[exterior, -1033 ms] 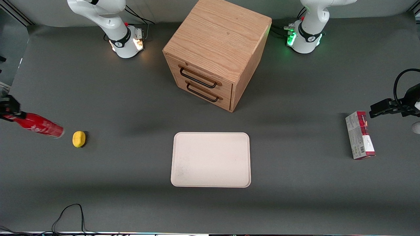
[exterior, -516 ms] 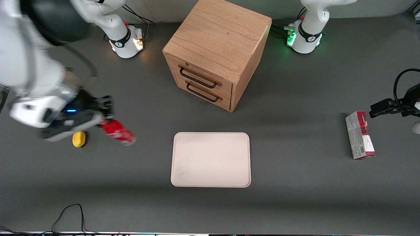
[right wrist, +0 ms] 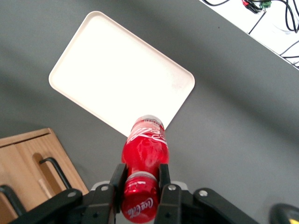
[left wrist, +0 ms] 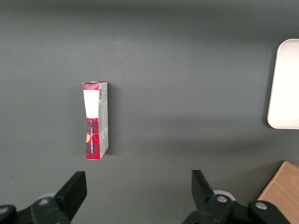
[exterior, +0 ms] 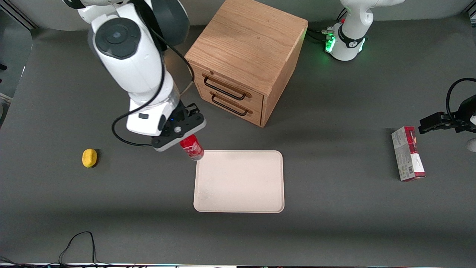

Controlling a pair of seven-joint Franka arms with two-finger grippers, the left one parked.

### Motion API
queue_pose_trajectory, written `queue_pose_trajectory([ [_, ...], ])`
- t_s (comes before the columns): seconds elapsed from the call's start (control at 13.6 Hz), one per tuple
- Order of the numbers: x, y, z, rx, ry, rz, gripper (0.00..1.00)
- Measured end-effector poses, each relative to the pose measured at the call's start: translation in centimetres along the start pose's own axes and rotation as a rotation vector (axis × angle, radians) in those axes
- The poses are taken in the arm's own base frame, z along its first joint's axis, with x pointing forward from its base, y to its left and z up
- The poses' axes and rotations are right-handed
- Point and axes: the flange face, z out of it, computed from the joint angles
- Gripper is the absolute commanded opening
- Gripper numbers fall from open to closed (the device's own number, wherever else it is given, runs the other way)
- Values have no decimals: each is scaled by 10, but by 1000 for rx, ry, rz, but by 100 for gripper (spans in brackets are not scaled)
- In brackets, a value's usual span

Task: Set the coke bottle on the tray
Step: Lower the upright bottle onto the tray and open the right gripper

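End effector: fingers clamped on the neck of the coke bottle, held in the air.
Coke bottle: tilted, base lowest, above the tray corner nearest the lemon.
Tray: flat on the bench.
Lemon: on bench, toward working arm's end.

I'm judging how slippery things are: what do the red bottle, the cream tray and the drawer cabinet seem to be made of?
The small red coke bottle, held in the right gripper at the tray's edge, looks like glossy plastic, with bright highlights. The flat cream-white tray looks like matte plastic, though that is uncertain. The light-brown drawer cabinet shows wood grain and dark, probably metal, handles.
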Motion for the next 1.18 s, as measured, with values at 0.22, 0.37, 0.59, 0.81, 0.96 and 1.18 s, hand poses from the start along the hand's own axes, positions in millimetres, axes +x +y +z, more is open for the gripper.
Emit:
queue_pose_trajectory([
  [0.22, 22, 9, 60, -14, -1, 12, 10],
  [0.37, 36, 12, 113, -25, -10, 16, 10],
  [0.59, 46, 16, 180, -37, -42, 19, 10],
  [0.81, 49, 27, 214, -42, -37, 31, 10],
  [0.96, 50, 33, 231, -45, -22, 37, 10],
  [1.18, 50, 34, 249, -47, -11, 37, 16],
])
